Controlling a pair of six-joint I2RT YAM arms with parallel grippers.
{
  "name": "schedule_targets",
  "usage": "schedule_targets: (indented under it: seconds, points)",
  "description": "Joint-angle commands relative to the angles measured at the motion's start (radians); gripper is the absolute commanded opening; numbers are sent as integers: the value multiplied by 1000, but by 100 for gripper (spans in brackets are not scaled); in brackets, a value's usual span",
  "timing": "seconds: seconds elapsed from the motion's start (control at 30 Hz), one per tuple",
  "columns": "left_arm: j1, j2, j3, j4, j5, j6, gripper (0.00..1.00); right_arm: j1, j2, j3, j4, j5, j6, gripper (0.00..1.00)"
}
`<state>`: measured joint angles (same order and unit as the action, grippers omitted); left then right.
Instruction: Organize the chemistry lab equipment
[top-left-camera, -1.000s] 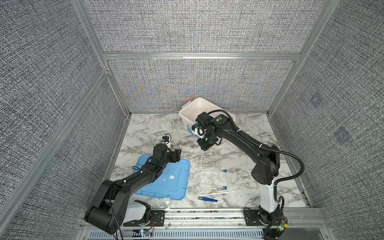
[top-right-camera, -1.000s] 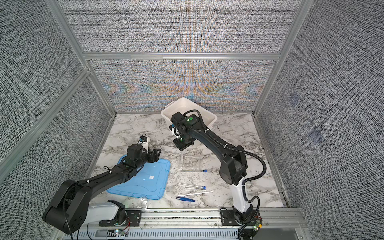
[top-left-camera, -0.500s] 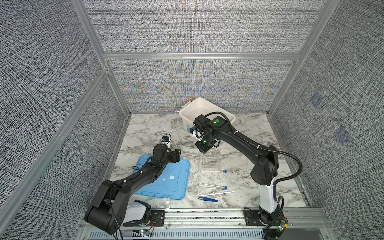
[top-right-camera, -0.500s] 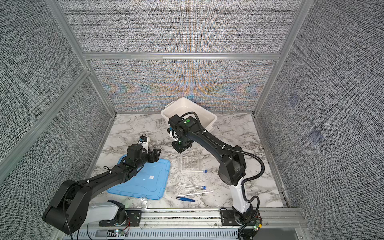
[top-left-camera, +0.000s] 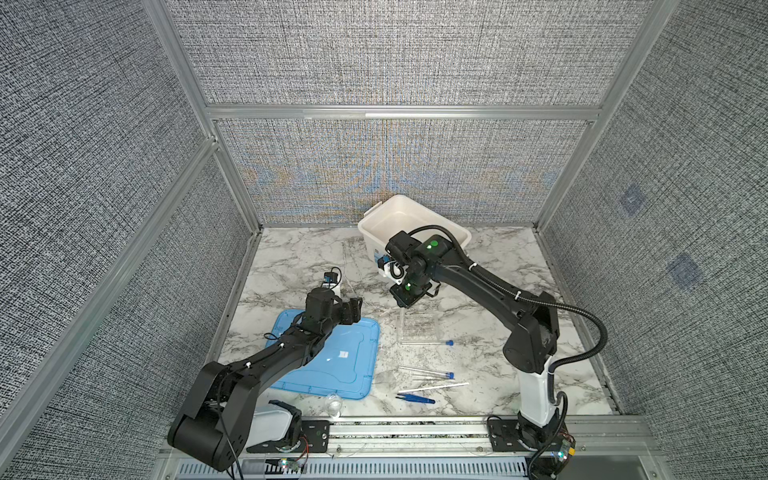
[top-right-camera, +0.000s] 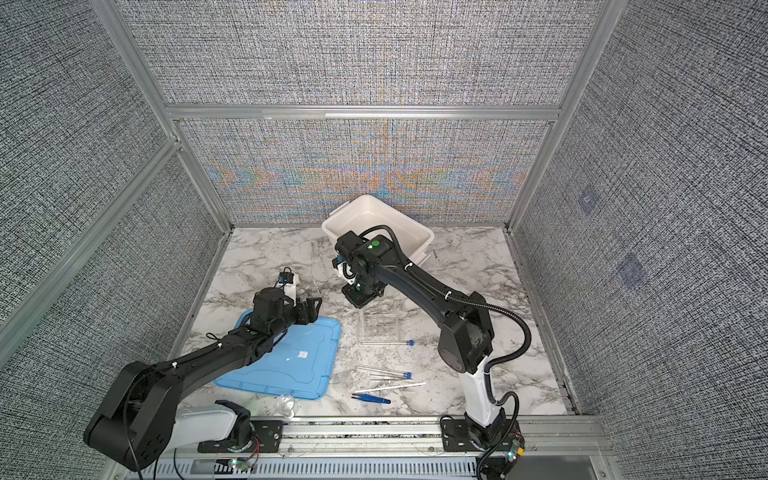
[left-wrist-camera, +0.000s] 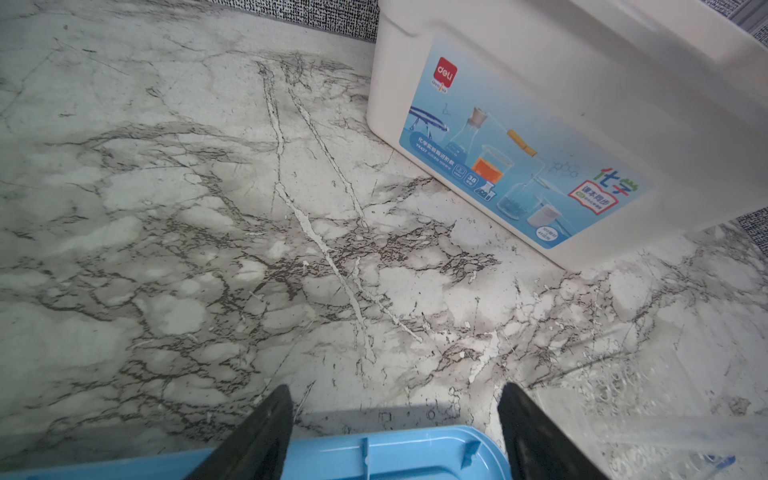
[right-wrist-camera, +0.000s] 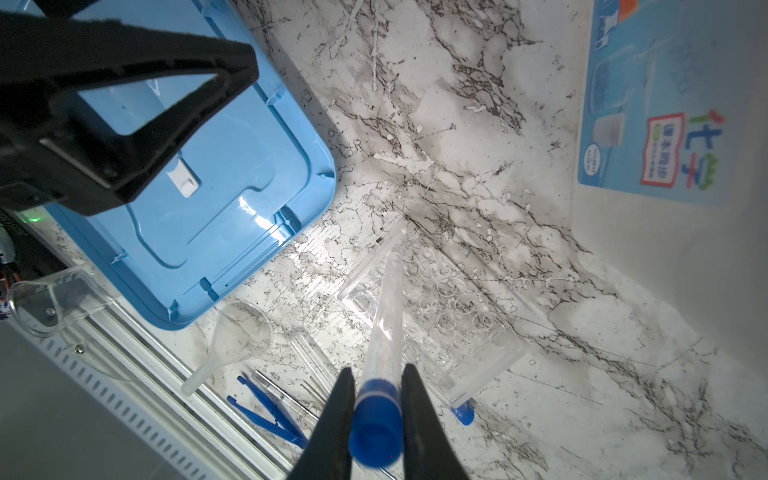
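Observation:
In the right wrist view my right gripper (right-wrist-camera: 377, 372) is part open around a clear blue-capped tube (right-wrist-camera: 386, 316), its fingers on the blue cap. The tube slants down, and its tip is at the back left corner of the clear rack (right-wrist-camera: 457, 324). In both top views this gripper (top-left-camera: 404, 298) hangs just behind the rack (top-left-camera: 417, 328) (top-right-camera: 380, 326). One more tube (top-left-camera: 432, 343) lies along the rack's front and another (top-left-camera: 428, 371) nearer the front. A thin white stick (top-left-camera: 440, 387) and blue tweezers (top-left-camera: 415, 399) lie close by. My left gripper (left-wrist-camera: 395, 399) is open over the lid's far edge.
The light-blue lid (top-left-camera: 340, 357) lies flat at the front left under my left arm. The white tub (top-left-camera: 411, 220) stands at the back behind my right wrist. A clear funnel-shaped glass piece (right-wrist-camera: 241, 332) and a small clear dish (top-left-camera: 334, 402) sit near the front rail.
My right gripper has shifted a little toward the front above the rack with the tube in it. The left arm has not moved.

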<state>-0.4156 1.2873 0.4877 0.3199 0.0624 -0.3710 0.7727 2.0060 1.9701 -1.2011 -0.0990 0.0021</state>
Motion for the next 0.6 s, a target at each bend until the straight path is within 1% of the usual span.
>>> schedule_targets:
  seconds: [0.0,0.23,0.37,0.47,0.57]
  points:
    - [1,-1,2,13,0,6,79,1,-16,-9,-3,-18,4,21]
    - [2,1,2,19,1,6,79,1,-71,-22,17,-13,-2,39]
    - [2,-5,0,18,-5,12,79,0,-121,-32,28,16,-29,43]
    - [2,-11,0,15,-9,18,79,1,-193,-90,68,63,-22,47]
    - [1,-18,-3,16,-9,22,79,-2,-293,-199,133,109,-9,53]
